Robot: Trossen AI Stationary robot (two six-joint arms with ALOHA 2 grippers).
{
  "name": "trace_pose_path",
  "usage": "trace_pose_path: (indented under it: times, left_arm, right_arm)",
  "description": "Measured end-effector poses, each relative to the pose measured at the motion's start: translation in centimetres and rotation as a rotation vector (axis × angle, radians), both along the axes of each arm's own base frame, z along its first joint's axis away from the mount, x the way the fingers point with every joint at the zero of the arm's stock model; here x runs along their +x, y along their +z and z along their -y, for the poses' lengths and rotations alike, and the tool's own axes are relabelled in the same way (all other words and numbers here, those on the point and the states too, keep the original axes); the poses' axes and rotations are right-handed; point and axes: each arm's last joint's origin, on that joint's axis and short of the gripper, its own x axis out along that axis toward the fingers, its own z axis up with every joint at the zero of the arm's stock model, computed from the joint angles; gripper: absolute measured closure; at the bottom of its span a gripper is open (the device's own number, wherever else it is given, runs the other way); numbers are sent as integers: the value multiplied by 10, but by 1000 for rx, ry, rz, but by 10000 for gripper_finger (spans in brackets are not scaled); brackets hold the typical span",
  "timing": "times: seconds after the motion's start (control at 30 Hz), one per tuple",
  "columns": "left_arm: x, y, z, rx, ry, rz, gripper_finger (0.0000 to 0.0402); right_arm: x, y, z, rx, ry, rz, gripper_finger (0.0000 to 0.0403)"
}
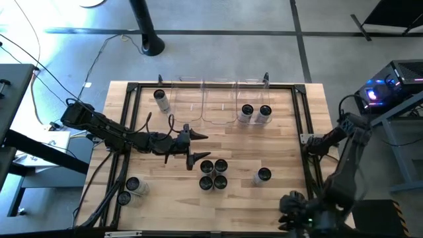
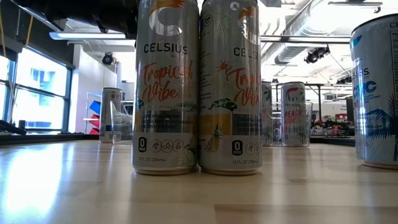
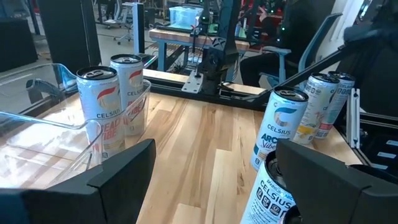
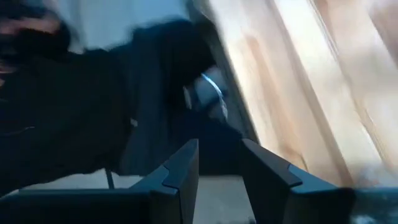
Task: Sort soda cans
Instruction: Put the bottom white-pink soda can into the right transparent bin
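Silvery soda cans (image 1: 213, 174) beside open left gripper (image 1: 194, 146) jaws

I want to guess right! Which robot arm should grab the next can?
Probably the left: the left gripper is open right beside the four cans mid-table. The right gripper is moving at the table's edge.

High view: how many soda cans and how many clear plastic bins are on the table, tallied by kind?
Soda cans: 10
Clear plastic bins: 3, as far as their faint outlines show
Total: 13
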Motion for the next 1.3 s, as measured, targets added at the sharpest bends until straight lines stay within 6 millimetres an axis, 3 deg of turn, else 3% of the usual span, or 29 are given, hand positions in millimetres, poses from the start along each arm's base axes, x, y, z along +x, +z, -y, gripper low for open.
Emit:
trace_pose_path:
  times: [0.17,0.4,0.53,0.63,0.87,1.03,1.3]
  left_arm:
    - [0,0,-2,10,5,-1,74]
    - [0,-2,-2,16,6,-25,74]
    - [0,-3,-2,17,6,-34,74]
    - [0,-3,-2,11,9,-37,74]
    - [0,-4,-2,12,10,-44,74]
    - [0,-4,-2,12,12,-44,74]
    - [0,-4,-3,12,14,-40,74]
  right_arm:
    - [19,-13,12,-17,-140,-128,276]
    - [47,-21,33,-75,-88,-170,187]
    - [64,-19,49,9,-17,-284,138]
    - [69,-19,56,85,7,-365,125]
    - [43,-22,47,95,-32,-594,124]
    - [19,-14,35,103,-85,-612,124]
    - [-16,27,31,-11,-170,-501,124]
